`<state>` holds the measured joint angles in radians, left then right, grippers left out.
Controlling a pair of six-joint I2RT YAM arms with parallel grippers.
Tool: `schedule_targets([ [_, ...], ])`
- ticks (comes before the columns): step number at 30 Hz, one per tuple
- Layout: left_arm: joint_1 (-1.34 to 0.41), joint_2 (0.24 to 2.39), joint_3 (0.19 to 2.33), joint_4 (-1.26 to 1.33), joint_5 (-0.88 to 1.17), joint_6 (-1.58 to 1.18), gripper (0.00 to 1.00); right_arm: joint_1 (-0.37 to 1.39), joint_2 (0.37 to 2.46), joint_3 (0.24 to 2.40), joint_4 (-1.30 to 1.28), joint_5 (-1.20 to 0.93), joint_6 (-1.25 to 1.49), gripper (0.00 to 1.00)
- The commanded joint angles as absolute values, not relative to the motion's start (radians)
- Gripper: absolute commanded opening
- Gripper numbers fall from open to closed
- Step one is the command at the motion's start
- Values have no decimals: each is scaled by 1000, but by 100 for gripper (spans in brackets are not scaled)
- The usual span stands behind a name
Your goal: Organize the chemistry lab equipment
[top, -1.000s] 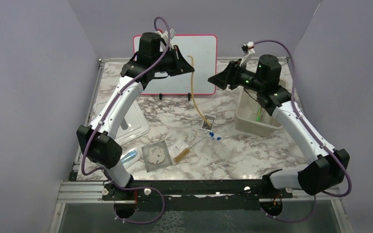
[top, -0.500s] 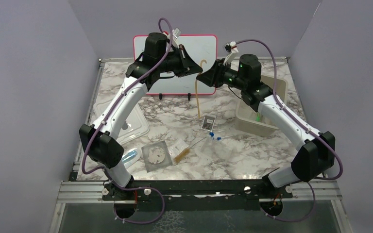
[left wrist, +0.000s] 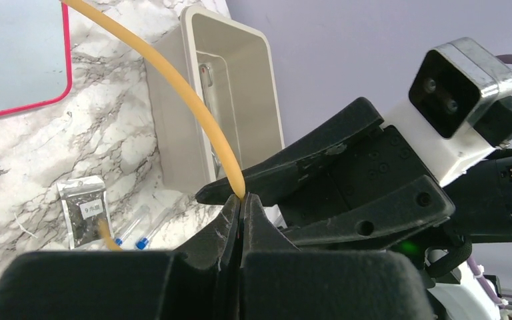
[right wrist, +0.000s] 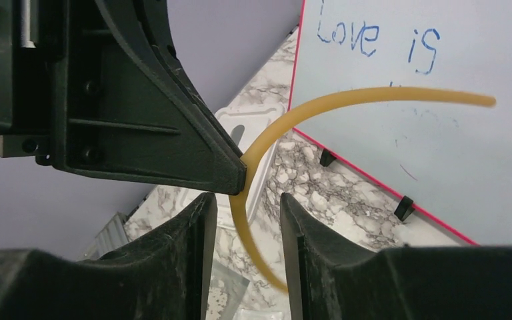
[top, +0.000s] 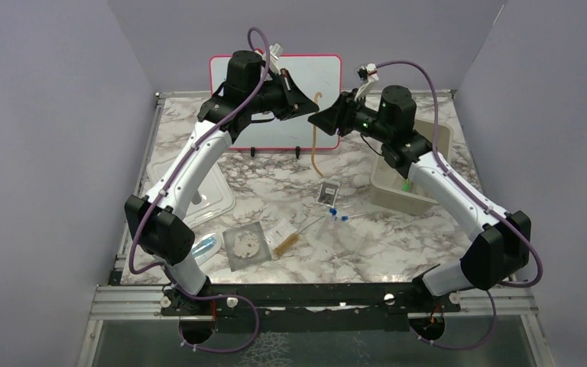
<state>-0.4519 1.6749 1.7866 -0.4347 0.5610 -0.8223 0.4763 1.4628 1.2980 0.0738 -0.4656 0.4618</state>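
My left gripper (top: 307,111) is shut on the amber rubber tubing (top: 314,145) and holds it high in front of the whiteboard; the tubing hangs down above the table. In the left wrist view the tubing (left wrist: 173,87) runs up from the closed tips (left wrist: 241,199). My right gripper (top: 319,121) is open, tip to tip with the left one, its fingers on either side of the hanging tubing (right wrist: 253,247). On the table lie a dark packet (top: 327,193), blue-capped pieces (top: 336,213), a bristle brush (top: 290,241), a clear packet (top: 280,228) and a grey gauze mat (top: 244,245).
The red-framed whiteboard (top: 329,76) stands at the back. The beige bin (top: 428,157) sits at the right, under my right arm. Its clear lid (top: 214,195) lies at the left. A clear item (top: 205,246) lies near the front left.
My left gripper kept the tubing held up and moved it slightly right. My right arm moved slightly left until its open fingers straddle the tubing.
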Motion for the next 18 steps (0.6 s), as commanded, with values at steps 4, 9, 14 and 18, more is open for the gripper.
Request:
schedule_targets([
  [4, -451, 1673, 1783, -413, 580, -822, 0, 476, 1426, 1280, 140, -473, 447, 45],
  [9, -451, 1669, 1781, -413, 584, -828, 0, 476, 1443, 1292, 145, -491, 447, 25],
  [14, -450, 1663, 1775, -413, 578, -822, 0, 476, 1430, 1289, 144, -473, 447, 1],
  [18, -445, 1657, 1769, -412, 585, -811, 40, 476, 1388, 1284, 126, -414, 435, 0],
])
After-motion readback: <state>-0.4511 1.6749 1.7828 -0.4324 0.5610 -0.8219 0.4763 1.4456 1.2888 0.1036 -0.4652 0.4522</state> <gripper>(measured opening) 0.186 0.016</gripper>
